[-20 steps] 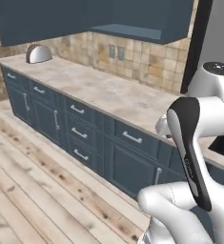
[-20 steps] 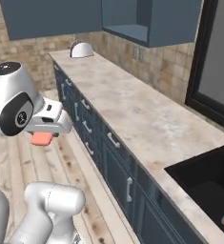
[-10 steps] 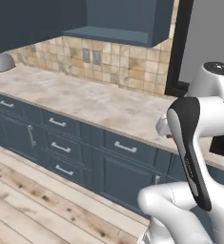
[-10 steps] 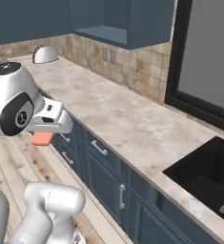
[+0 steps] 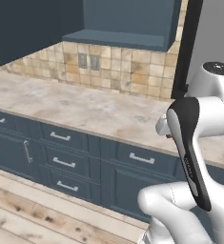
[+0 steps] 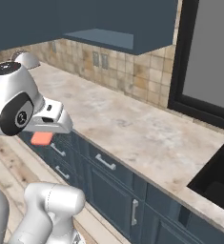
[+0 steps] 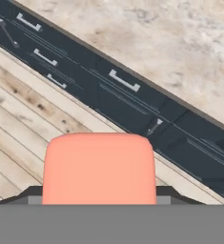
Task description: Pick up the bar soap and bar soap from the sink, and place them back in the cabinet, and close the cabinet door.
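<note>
One soap (image 7: 99,169) sits between the fingers of the hand (image 6: 43,137), which is closed on it and hangs over the floor in front of the drawers, higher than the tabletop (image 6: 132,124) edge. I judge the bar is light, stiff and maybe slippery, so a grip across its flat faces is best. The cabinet (image 6: 123,24) is high above; the room between is open, only its lower edge needs care
</note>
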